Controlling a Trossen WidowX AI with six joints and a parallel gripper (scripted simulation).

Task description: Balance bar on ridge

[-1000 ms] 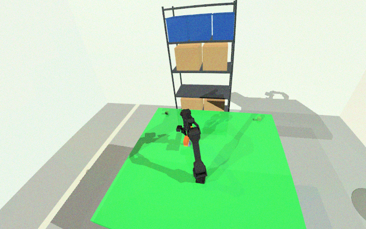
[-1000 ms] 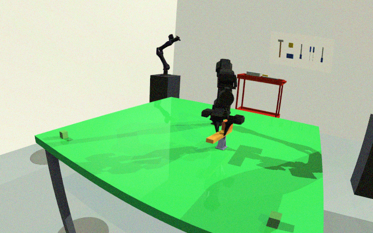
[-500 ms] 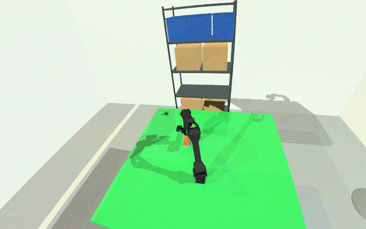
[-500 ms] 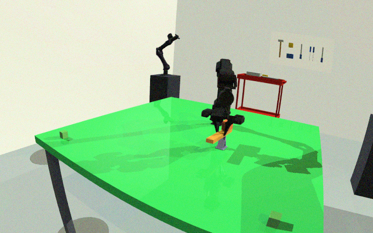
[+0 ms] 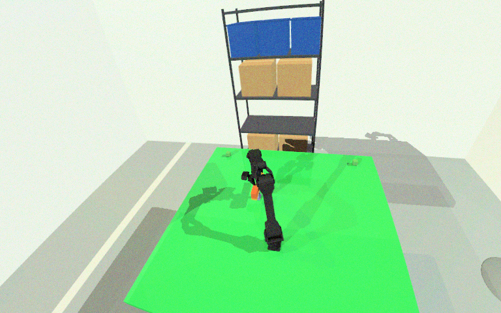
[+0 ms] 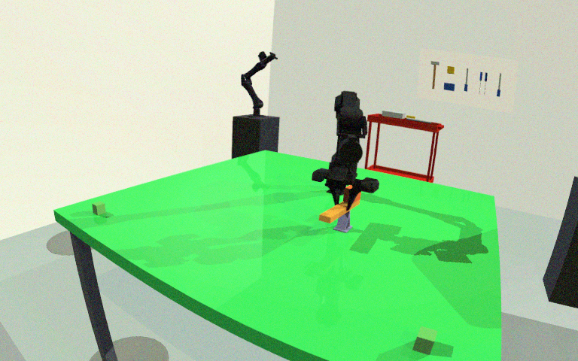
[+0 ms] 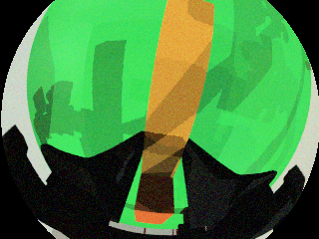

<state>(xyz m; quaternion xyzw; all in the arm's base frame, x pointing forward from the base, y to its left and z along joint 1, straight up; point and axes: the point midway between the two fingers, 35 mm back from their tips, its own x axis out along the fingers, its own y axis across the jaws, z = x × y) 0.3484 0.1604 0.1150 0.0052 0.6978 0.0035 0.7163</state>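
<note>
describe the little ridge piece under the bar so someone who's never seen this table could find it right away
Start at the big green table and find the black arm's claw near its middle, shut on an orange bar. Directly beneath that bar stands the ridge, a small upright post. It is pale grey-lavender, unlike the greenish cubes out near the table's corners.

On the table (image 6: 178,255) the arm (image 5: 269,206) reached from its base near the middle toward the far edge, where the shelf rack (image 5: 274,77) stood behind the table. The gripper (image 6: 342,198) hung above the ridge (image 6: 343,222), clamped on the bar (image 6: 336,211), which lay across the ridge's top, clear of the table. One small block (image 6: 98,208) sat at a table corner, another (image 6: 425,340) at a second corner. Beyond the table stood a cart (image 6: 403,144) against the wall.
</note>
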